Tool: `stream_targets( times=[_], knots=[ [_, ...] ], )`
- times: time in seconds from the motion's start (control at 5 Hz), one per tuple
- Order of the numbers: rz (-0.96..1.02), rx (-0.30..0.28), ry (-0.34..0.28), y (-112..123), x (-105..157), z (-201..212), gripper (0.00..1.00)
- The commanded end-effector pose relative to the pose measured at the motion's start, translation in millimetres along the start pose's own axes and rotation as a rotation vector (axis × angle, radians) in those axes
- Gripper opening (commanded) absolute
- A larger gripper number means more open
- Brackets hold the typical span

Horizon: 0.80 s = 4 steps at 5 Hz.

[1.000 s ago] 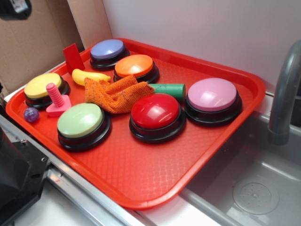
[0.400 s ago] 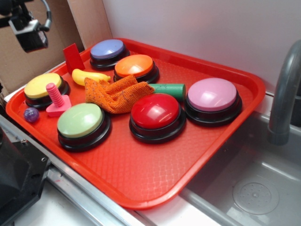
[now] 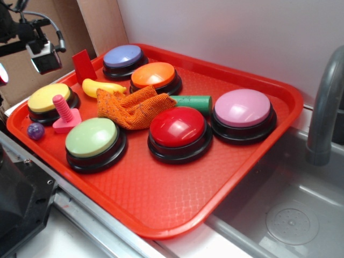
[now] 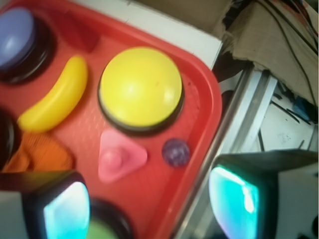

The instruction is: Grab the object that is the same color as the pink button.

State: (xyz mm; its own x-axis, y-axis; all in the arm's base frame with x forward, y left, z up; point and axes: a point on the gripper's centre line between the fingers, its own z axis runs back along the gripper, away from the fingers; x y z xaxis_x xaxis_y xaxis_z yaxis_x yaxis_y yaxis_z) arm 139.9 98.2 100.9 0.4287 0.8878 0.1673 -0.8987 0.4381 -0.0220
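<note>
The small pink toy bolt [image 3: 65, 114] stands upright on its flat base at the tray's left end, between the yellow button [image 3: 49, 98] and the green button [image 3: 92, 137]. From above, the wrist view shows the bolt [image 4: 118, 158] just below the yellow button [image 4: 141, 87]. The large pink button [image 3: 243, 108] sits at the tray's right side. My gripper [image 4: 149, 204] is open with nothing between its fingers, high above the tray's left corner. In the exterior view my gripper's fingers show at the upper left.
The red tray [image 3: 161, 199] also holds purple-blue [image 3: 123, 56], orange [image 3: 153, 75] and red [image 3: 178, 127] buttons, a yellow banana toy [image 3: 102, 86], an orange cloth [image 3: 131, 107], a green cylinder [image 3: 194, 102] and a small purple ball [image 3: 35, 130]. A sink and faucet [image 3: 325, 107] lie to the right.
My gripper's fingers have come into view at the upper left and moved right and slightly down over the two earlier frames. Nothing on the tray has moved.
</note>
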Motion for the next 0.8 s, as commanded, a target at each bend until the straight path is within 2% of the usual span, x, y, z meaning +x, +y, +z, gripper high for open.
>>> stream_targets(
  times=[0.0,0.2,0.6],
  knots=[
    [-0.019,0.016,0.002,-12,9,-34,1.0],
    [-0.042,0.004,0.031,-20,6,-48,1.0],
    [-0.046,-0.007,0.044,-30,-5,-59,1.0]
  ],
)
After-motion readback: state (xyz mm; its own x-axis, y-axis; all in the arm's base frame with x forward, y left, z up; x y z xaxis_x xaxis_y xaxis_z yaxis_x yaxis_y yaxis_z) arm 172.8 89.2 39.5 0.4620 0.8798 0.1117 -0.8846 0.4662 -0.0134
